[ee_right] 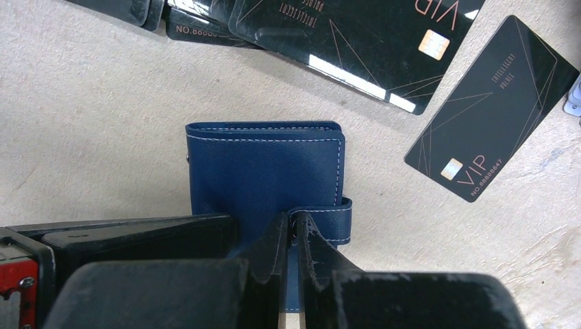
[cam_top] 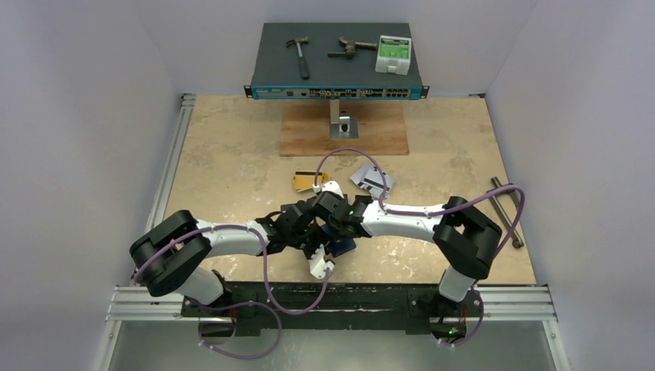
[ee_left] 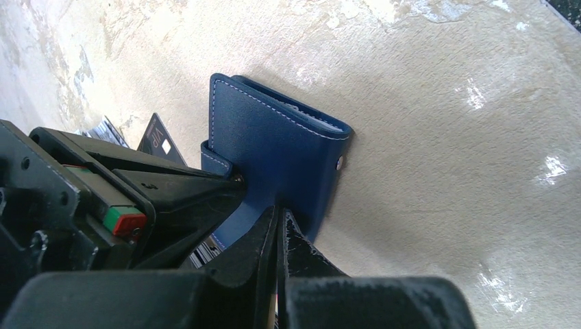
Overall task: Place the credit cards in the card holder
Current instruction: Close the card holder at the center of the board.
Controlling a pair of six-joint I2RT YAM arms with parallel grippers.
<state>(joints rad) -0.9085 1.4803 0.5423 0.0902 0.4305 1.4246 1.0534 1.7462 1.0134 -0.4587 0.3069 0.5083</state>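
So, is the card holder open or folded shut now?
Folded shut: the card holder has its covers together in both wrist views, the tab wrapped round one edge. Snap fastened or not: cannot tell.

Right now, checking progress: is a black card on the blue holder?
No: the black cards lie on the table, off the card holder.

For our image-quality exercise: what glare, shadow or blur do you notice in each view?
Top external: even light, only soft shadows on the table. Left wrist: white glare patches on it, near fingers dark and soft. Right wrist: bright streaks, likely glare, on glossy black cards; card holder sharp.
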